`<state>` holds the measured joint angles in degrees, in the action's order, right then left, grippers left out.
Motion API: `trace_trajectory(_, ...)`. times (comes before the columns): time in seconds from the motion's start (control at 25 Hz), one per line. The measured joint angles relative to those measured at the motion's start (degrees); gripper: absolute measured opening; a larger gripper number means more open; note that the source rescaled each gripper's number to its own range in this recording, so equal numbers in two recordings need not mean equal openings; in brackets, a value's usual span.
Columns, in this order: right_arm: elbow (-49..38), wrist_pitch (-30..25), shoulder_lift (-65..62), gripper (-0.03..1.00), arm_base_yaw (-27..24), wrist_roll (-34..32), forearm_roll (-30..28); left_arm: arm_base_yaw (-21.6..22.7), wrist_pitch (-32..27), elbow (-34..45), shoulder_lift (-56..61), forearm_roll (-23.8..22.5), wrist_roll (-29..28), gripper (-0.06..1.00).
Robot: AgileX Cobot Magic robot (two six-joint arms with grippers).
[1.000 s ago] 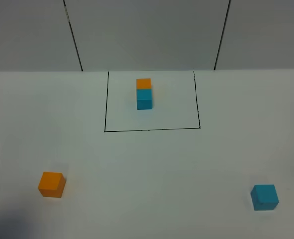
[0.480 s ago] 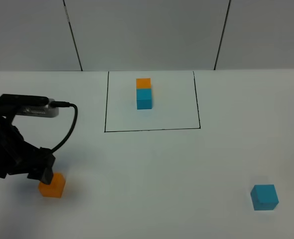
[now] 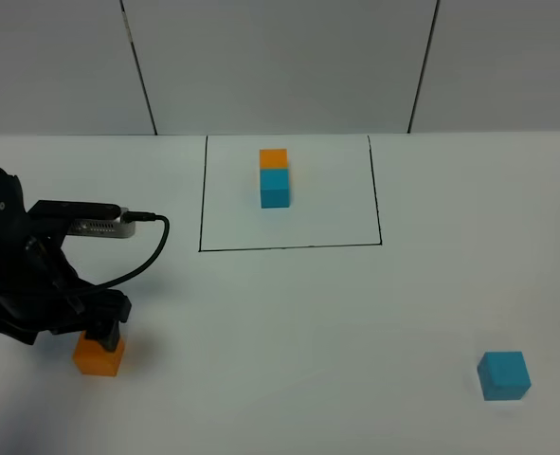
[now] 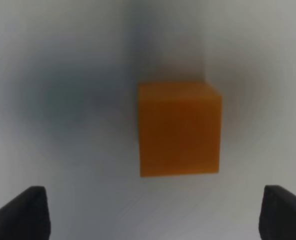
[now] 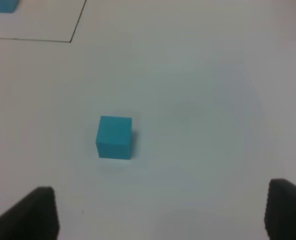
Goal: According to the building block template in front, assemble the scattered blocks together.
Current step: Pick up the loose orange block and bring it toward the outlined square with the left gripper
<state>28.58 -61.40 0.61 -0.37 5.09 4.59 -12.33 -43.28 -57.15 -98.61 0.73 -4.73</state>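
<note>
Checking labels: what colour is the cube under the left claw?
Orange: the small orange matte cube shows best in the left wrist view.

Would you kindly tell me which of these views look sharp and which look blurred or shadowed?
Exterior high view: sharp and evenly lit, the building block template crisp. Left wrist view: blurred, the orange cube soft-edged with dark haze around it. Right wrist view: slightly soft, the teal-blue cube casting only a faint shadow.

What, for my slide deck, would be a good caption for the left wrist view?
Open left gripper poised over the loose orange cube on the white table, cube not yet grasped.
</note>
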Motion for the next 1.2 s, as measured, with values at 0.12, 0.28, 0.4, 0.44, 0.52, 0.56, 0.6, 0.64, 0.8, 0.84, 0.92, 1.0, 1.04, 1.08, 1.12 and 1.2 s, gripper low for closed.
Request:
trace_trajectory(0.12, 0.0, 0.0, 0.0, 0.7, 0.0, 0.0, 0.0, 0.0, 2.19, -0.04, -2.13, 0.61, 1.06, 0.9)
trace_trajectory(0.28, 0.0, 0.0, 0.0, 0.7, 0.0, 0.0, 0.0, 0.0, 3.8, -0.11, -4.84, 1.04, 1.55, 0.9)
trace_trajectory(0.4, 0.0, 0.0, 0.0, 0.7, 0.0, 0.0, 0.0, 0.0, 5.33, -0.11, -6.79, 1.49, 2.23, 0.89)
trace_trajectory(0.44, 0.0, 0.0, 0.0, 0.7, 0.0, 0.0, 0.0, 0.0, 6.1, -0.11, -7.41, 1.63, 2.35, 0.89)
trace_trajectory(0.52, 0.0, 0.0, 0.0, 0.7, 0.0, 0.0, 0.0, 0.0, 7.03, -0.11, -8.11, 1.88, 2.44, 0.86)
trace_trajectory(0.56, 0.0, 0.0, 0.0, 0.7, 0.0, 0.0, 0.0, 0.0, 7.3, -0.11, -8.37, 1.88, 2.44, 0.85)
trace_trajectory(0.6, 0.0, 0.0, 0.0, 0.7, 0.0, 0.0, 0.0, 0.0, 7.61, -0.11, -8.77, 1.93, 2.47, 0.82)
trace_trajectory(0.64, 0.0, 0.0, 0.0, 0.7, 0.0, 0.0, 0.0, 0.0, 7.83, -0.11, -9.04, 1.93, 2.47, 0.8)
trace_trajectory(0.8, 0.0, 0.0, 0.0, 0.7, 0.0, 0.0, 0.0, 0.0, 7.89, -0.11, -10.57, 2.12, 2.51, 0.65)
trace_trajectory(0.84, 0.0, 0.0, 0.0, 0.7, 0.0, 0.0, 0.0, 0.0, 7.89, -0.11, -10.75, 2.14, 2.51, 0.61)
trace_trajectory(0.92, 0.0, 0.0, 0.0, 0.7, 0.0, 0.0, 0.0, 0.0, 7.89, -0.11, -10.94, 2.19, 2.51, 0.52)
trace_trajectory(1.0, 0.0, 0.0, 0.0, 0.7, 0.0, 0.0, 0.0, 0.0, 7.89, -0.11, -10.94, 2.19, 2.46, 0.38)
trace_trajectory(1.04, 0.0, 0.0, 0.0, 0.7, 0.0, 0.0, -0.05, 0.0, 7.96, -0.11, -10.94, 2.19, 2.46, 0.3)
trace_trajectory(1.08, 0.0, 0.0, 0.0, 0.7, 0.0, 0.0, -0.05, 0.0, 8.07, -0.11, -10.94, 2.19, 2.46, 0.17)
trace_trajectory(1.12, 0.0, 0.0, 0.0, 0.7, 0.0, 0.0, -0.05, 0.0, 8.06, -0.11, -10.94, 2.19, 2.46, 0.02)
trace_trajectory(1.2, 0.0, 0.0, 0.0, 0.7, 0.0, 0.0, -0.05, 0.0, 7.94, -0.52, -10.94, 2.14, 2.62, 0.0)
